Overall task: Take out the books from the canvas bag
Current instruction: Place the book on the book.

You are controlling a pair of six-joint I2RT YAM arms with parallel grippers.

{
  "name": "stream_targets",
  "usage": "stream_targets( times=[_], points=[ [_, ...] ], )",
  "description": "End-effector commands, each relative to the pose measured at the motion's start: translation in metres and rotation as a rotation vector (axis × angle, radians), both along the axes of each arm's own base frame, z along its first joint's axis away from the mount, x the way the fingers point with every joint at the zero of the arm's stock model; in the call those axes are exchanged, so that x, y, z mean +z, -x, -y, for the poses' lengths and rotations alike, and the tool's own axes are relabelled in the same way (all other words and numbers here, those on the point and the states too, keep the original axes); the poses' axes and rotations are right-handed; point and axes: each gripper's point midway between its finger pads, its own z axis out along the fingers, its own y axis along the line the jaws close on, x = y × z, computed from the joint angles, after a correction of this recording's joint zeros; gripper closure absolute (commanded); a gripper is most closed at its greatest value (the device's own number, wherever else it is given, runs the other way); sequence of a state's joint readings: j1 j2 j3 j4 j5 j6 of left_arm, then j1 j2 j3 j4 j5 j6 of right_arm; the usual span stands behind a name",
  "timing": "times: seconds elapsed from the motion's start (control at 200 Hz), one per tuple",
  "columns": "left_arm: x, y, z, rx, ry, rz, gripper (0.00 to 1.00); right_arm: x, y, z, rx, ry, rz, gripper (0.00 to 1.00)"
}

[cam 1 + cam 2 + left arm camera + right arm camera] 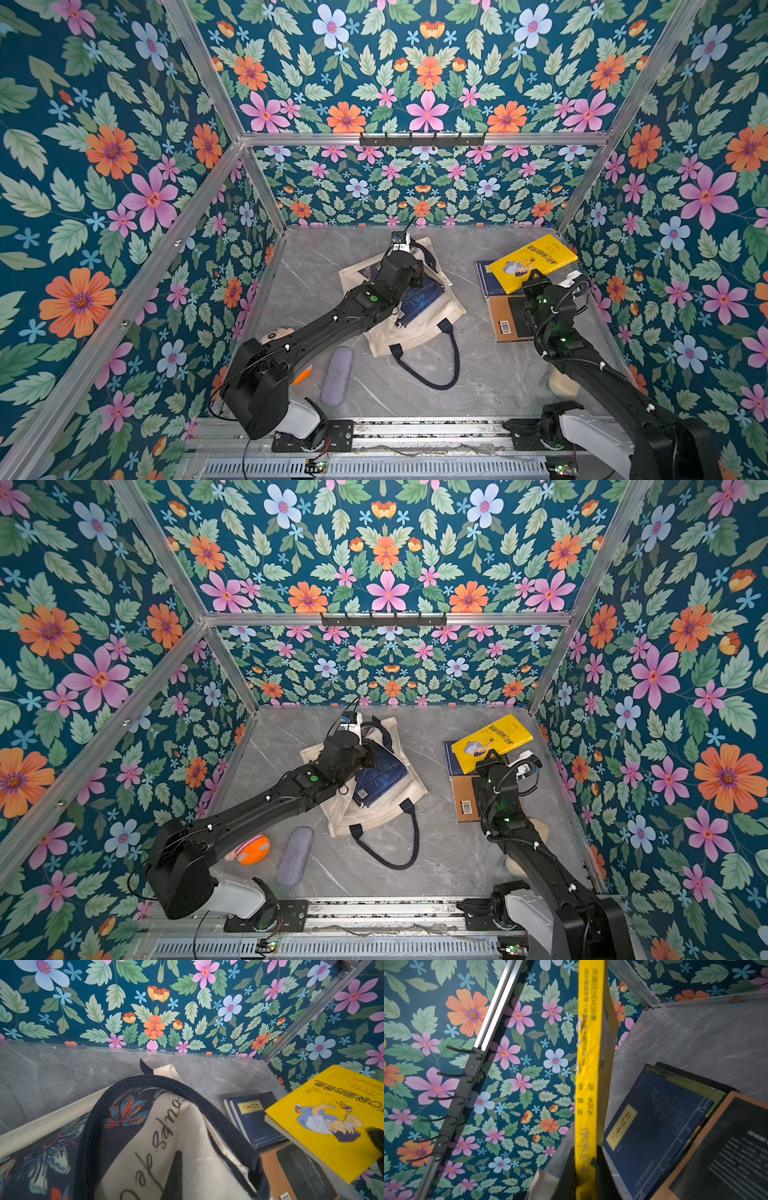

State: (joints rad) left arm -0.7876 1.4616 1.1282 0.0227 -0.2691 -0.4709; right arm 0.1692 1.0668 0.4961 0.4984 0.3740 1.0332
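Left hand (417,277): jaws fully closed, pinching the cloth of the cream canvas tote bag (415,337) near its mouth. In the left wrist view the cream cloth and its dark printed picture bunch right against a dark fingertip (175,1167). One navy rope handle (187,1094) arches up over the cloth, raised off the grey marble tabletop (478,374).

The bag lies about mid-tabletop, toward the back wall. Its second navy handle (458,357) lies slack on the near side.

A dark navy paperback with a barcode (376,781) lies on the bag's cream cloth at the opened mouth, partly under the left arm. I cannot tell whether any of it is still tucked under cloth.

Right hand (536,277): jaws almost together, clamped on one edge of a bright yellow paperback book (532,258). In the right wrist view the yellow spine runs straight out from between the jaws. The book is tilted and clear of the tabletop, above the pile by the right wall.

Flat on the tabletop beneath it is a dark navy paperback with a yellow title label (484,279), with another book under it. Touching it on the near side is a brown-orange paperback with a black panel (505,318).

A grey-lilac oblong pouch (337,376) and an orange plush toy (253,848) lie near the left arm's base, apart from the bag.
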Motion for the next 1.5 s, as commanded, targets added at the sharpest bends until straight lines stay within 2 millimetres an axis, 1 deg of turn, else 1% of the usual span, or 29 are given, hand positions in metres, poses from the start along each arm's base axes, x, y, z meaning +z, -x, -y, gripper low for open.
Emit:
stream_targets(
  times=[0.0, 0.095, 0.165, 0.23, 0.28, 0.355, 0.415, 0.48, 0.525, 0.58, 0.655, 0.72, 0.78, 0.895, 1.07, 1.125, 1.22, 1.37, 1.495],
  points=[
    [0.007, -0.002, 0.000, 0.006, 0.018, 0.014, 1.00, 0.025, -0.020, 0.005, -0.045, -0.071, 0.129, 1.00],
    [0.007, -0.002, 0.000, 0.003, 0.014, 0.013, 1.00, 0.014, -0.036, 0.007, -0.069, -0.048, 0.109, 1.00],
    [0.007, -0.002, 0.000, 0.004, 0.013, 0.014, 1.00, 0.000, -0.043, 0.008, -0.087, -0.072, 0.081, 1.00],
    [0.007, -0.002, 0.001, 0.003, 0.012, 0.015, 1.00, -0.008, -0.049, 0.007, -0.086, -0.056, 0.071, 1.00],
    [0.007, -0.002, 0.001, 0.002, 0.012, 0.015, 1.00, -0.021, -0.050, 0.009, -0.108, -0.064, 0.036, 1.00],
    [0.006, -0.002, 0.002, -0.001, 0.011, 0.012, 1.00, -0.046, -0.047, 0.016, -0.161, -0.084, -0.024, 1.00],
    [0.006, -0.002, 0.003, -0.004, 0.011, 0.010, 1.00, -0.060, -0.046, 0.019, -0.184, -0.082, -0.055, 1.00],
    [0.004, -0.002, 0.003, -0.006, 0.009, 0.007, 1.00, -0.080, -0.046, 0.017, -0.189, -0.121, -0.105, 1.00],
    [0.004, -0.002, 0.004, -0.007, 0.008, 0.006, 1.00, -0.087, -0.049, 0.013, -0.176, -0.131, -0.115, 1.00],
    [0.003, -0.003, 0.004, -0.008, 0.007, 0.004, 1.00, -0.091, -0.051, 0.009, -0.167, -0.132, -0.111, 1.00],
    [0.002, -0.003, 0.004, -0.008, 0.007, 0.001, 1.00, -0.097, -0.048, 0.008, -0.183, -0.135, -0.130, 1.00],
    [0.001, -0.003, 0.005, -0.009, 0.007, 0.001, 1.00, -0.096, -0.054, 0.003, -0.161, -0.117, -0.132, 1.00],
    [0.001, -0.003, 0.005, -0.009, 0.005, 0.001, 1.00, -0.099, -0.059, -0.003, -0.140, -0.127, -0.135, 1.00],
    [0.001, -0.003, 0.004, -0.011, 0.002, 0.002, 1.00, -0.110, -0.060, -0.004, -0.145, -0.150, -0.161, 1.00],
    [0.002, -0.003, 0.005, -0.013, 0.001, 0.001, 1.00, -0.119, -0.065, -0.010, -0.120, -0.173, -0.184, 1.00],
    [0.002, -0.003, 0.005, -0.014, 0.001, 0.001, 1.00, -0.120, -0.064, -0.010, -0.124, -0.179, -0.191, 0.95],
    [0.001, -0.003, 0.006, -0.016, -0.001, -0.003, 1.00, -0.115, -0.064, -0.012, -0.114, -0.178, -0.192, 0.86],
    [0.001, -0.003, 0.007, -0.020, -0.005, -0.004, 1.00, -0.112, -0.060, -0.013, -0.103, -0.188, -0.222, 0.68],
    [0.000, -0.003, 0.009, -0.027, -0.007, -0.008, 1.00, -0.116, -0.051, -0.013, -0.107, -0.209, -0.245, 0.60]
  ],
)
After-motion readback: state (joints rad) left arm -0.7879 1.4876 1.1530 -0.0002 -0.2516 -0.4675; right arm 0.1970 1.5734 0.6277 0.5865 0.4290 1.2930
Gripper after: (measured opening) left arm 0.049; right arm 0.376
